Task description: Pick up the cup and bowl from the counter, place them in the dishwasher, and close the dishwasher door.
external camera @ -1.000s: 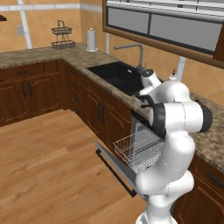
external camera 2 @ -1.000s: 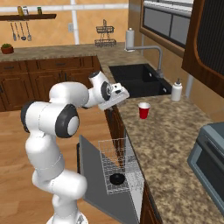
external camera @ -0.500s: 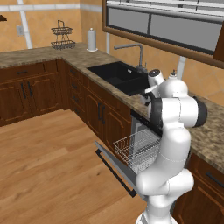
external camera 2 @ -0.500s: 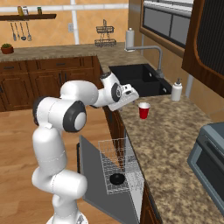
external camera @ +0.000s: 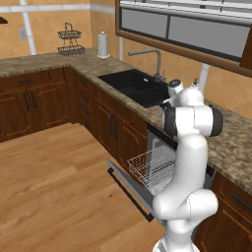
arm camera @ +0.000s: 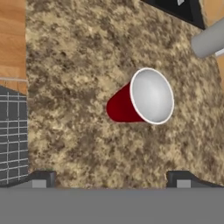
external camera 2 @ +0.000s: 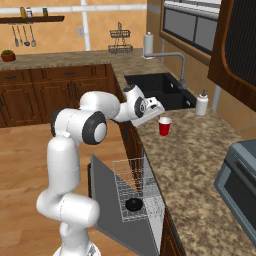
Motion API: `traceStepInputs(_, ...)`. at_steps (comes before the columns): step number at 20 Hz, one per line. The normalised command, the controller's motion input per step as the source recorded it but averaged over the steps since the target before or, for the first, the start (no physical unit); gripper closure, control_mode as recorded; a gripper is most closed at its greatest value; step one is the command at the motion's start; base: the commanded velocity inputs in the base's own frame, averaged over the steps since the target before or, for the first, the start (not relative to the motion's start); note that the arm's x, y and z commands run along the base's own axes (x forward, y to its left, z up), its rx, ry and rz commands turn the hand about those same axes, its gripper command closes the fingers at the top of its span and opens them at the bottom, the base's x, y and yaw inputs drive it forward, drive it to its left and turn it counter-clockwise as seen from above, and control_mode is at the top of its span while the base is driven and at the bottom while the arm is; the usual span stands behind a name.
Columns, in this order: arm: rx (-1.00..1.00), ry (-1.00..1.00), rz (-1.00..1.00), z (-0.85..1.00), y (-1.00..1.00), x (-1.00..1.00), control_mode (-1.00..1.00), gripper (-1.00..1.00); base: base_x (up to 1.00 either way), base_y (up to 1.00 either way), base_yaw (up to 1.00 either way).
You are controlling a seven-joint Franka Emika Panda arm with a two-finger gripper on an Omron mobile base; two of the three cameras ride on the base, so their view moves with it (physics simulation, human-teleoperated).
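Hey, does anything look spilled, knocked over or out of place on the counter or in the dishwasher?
Nothing stands out. The cup stands upright on the counter, the bowl sits in the dishwasher rack, door down.

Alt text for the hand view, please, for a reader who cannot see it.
A red cup with a white inside stands on the speckled granite counter, ahead of the open gripper. White wire rack at the left edge, wood floor above it.

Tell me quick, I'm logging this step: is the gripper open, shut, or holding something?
Gripper: open and empty, jaws spread wide above the cup, which stands upright on the counter, not touching it.
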Motion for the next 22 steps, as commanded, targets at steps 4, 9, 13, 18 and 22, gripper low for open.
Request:
traceStepInputs(4, 0.01, 0.00, 0.03, -0.18, -0.16, 0.38, -1.00, -1.00, 0.00, 0.00, 0.00)
traceStepInputs(9, 0.01, 0.00, 0.05, -0.17, -0.12, 0.45, -1.00, -1.00, 0.00, 0.00, 0.00)
traceStepInputs(13, 0.01, 0.00, 0.04, -0.19, -0.17, 0.39, -1.00, -1.00, 0.00, 0.00, 0.00)
traceStepInputs(18, 0.02, 0.00, 0.04, -0.20, -0.16, 0.21, -1.00, -1.00, 0.00, 0.00, 0.00)
traceStepInputs(22, 0.02, 0.00, 0.04, -0.23, -0.04, 0.03, -1.00, -1.00, 0.00, 0.00, 0.00)
